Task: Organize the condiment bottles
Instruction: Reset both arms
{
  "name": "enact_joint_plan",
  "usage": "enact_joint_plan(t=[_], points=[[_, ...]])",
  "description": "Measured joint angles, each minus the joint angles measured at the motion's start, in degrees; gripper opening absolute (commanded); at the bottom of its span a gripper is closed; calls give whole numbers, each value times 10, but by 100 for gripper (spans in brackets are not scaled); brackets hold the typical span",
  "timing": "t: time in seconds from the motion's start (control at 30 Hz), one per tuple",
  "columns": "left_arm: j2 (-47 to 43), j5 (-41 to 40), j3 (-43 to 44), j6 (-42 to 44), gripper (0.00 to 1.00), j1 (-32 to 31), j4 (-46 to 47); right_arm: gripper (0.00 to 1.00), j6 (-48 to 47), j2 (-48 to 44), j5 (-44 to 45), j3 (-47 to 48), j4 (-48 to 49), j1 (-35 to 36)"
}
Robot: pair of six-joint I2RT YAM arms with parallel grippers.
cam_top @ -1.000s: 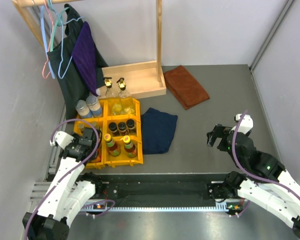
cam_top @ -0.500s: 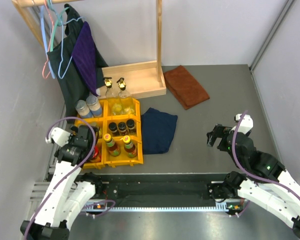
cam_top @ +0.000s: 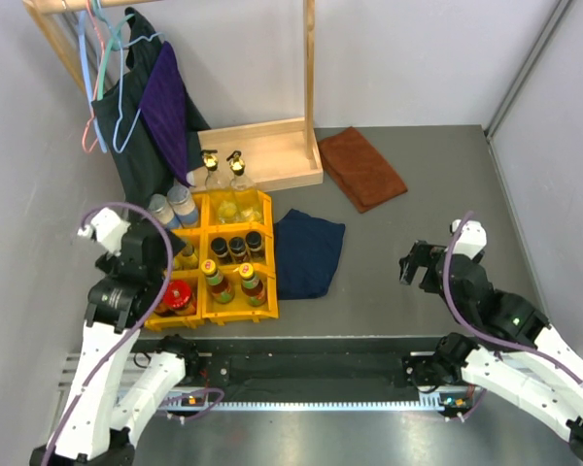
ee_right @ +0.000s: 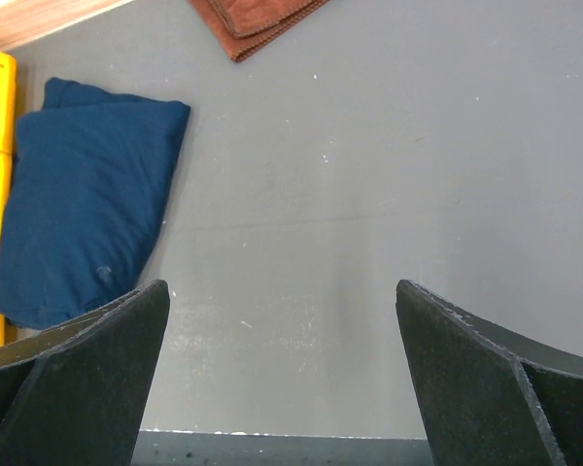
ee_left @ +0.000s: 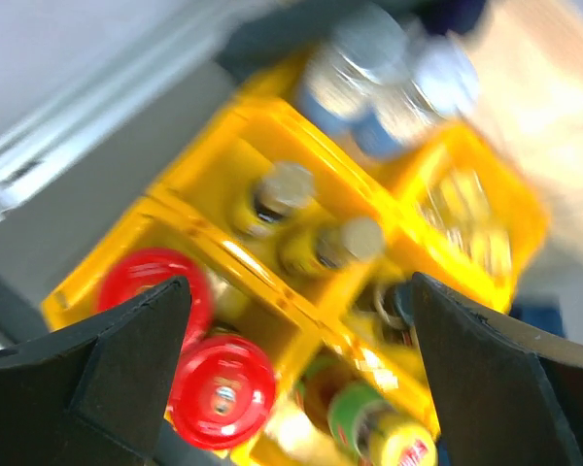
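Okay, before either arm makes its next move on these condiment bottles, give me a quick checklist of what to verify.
1. Left gripper open, nothing held: ok.
2. Right gripper open, nothing held: ok.
3. Two red-lidded jars seated upright in the yellow plastic bins: ok.
4. Two gold-topped clear glass bottles inside a bin: cannot tell.
5. Left wrist view sharp enough to aim: not ok, blurred.
6. Folded dark blue cloth apart from right gripper: ok.

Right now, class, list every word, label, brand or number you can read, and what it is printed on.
No text is readable in any view.
On the sauce bottle, red print on its cap: too blurred to read.
On the red jar lid, a small centre mark: too blurred to read.
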Motion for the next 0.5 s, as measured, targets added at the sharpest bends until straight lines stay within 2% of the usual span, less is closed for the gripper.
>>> enact_joint_plan(t=[0.2,0.37,0.47,0.5], points=[[54,144,5,101,99,-5,70,99,-4,25,-9,2,4,0],[70,248,19,146,99,-23,138,99,-4,46,-18,2,11,0],[112,250,60,165,99,-91,168,99,-3,57,-24,3,14,0],[132,227,74,172,99,-141,183,99,-3,61,-26,3,14,0]])
